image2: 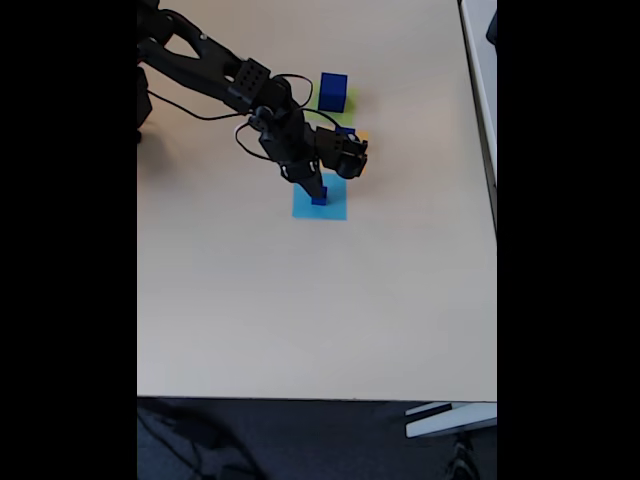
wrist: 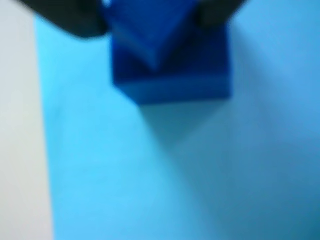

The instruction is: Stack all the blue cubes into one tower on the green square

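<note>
Cubes of dark blue are the matter: in the blurred wrist view a smaller blue cube [wrist: 150,30] sits on a larger blue cube [wrist: 172,75], the upper one turned so a corner points toward six o'clock while the lower lies square to the frame; neither has a long axis. Both rest on the light-blue square [wrist: 175,175], pale counter [wrist: 20,150] showing at nine o'clock. Dark shapes flank the upper cube at the top edge, the tool [wrist: 150,15] seemingly closed around it, though blur leaves actual contact uncertain. The fixed view adds what the wrist view lacks: another big blue cube [image2: 333,91] standing on the green square [image2: 349,102] at twelve o'clock from the light-blue patch [image2: 320,205], a sliver of orange square [image2: 363,134] between them, and the black arm [image2: 220,75] reaching in from ten o'clock, its tool [image2: 318,190] down over a small blue cube [image2: 319,199] on that patch.
</note>
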{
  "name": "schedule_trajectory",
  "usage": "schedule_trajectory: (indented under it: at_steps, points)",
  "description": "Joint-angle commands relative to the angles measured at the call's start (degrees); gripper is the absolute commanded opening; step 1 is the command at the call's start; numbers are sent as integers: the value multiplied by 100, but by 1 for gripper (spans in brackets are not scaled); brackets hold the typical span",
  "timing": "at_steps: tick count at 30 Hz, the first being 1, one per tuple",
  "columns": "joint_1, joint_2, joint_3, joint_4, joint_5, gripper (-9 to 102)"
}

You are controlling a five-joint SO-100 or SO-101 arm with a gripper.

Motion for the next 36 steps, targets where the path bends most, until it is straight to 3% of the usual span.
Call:
schedule_trajectory:
  at_steps: [1,13,29,36]
  points:
    - [-18,220,-62,-97,-53,12]
    - [-79,343,-264,-9,-281,16]
    - [-580,659,-1819,1055,-396,15]
    - [-896,580,-2048,1011,290,16]
